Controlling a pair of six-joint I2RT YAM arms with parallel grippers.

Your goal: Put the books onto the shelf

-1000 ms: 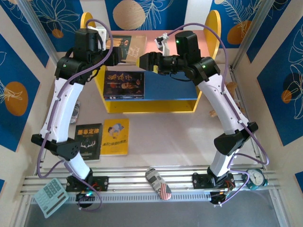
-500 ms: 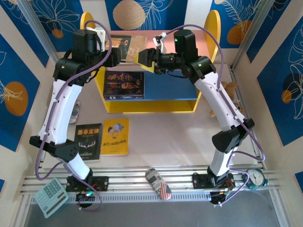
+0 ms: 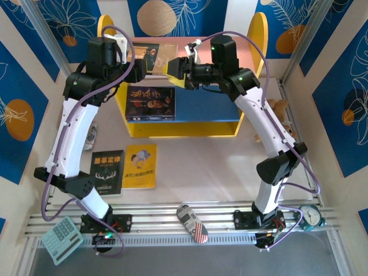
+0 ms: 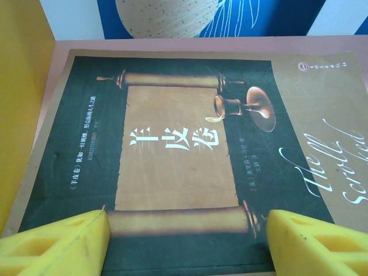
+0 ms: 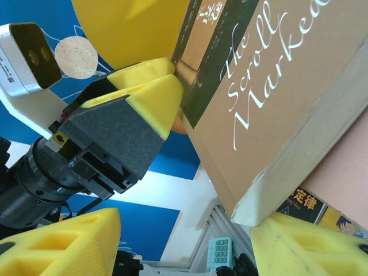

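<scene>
Top external view: both arms lean in over the counter (image 3: pixel 201 167) and meet at the shelf (image 3: pixel 260 26) standing at its far side.

A brown-black book with an orange scroll panel (image 4: pixel 172 155) lies on the pink top board (image 4: pixel 322 45). It sits toward the left end, close beside the yellow side panel.

From the left wrist view, the left end effector (image 4: pixel 188 218) has its yellow fingers (image 4: pixel 57 241) spread wide. One finger sits over each side of the cover's near edge. I cannot tell whether they press on the cover or sit just above it.

From the right wrist view, the right end effector (image 5: pixel 184 230) also has its fingers apart. The pale corner of that same book sits in the gap between them, closer to one finger than the other. In that view the left arm's yellow pads lie against the book's opposite edge.

Down on the blue lower board (image 3: pixel 207 106), a black book with a gold title (image 3: pixel 150 103) lies flat toward the left.

On the counter in front of the shelf's left end, a black book with white characters (image 3: pixel 107 171) and a yellow book (image 3: pixel 140 165) lie flat, just beside each other.

Along the rail by the arm bases there is a calculator (image 3: pixel 60 238) at the left, a shoe in the middle, and a small clock (image 3: pixel 310 217) at the right.
</scene>
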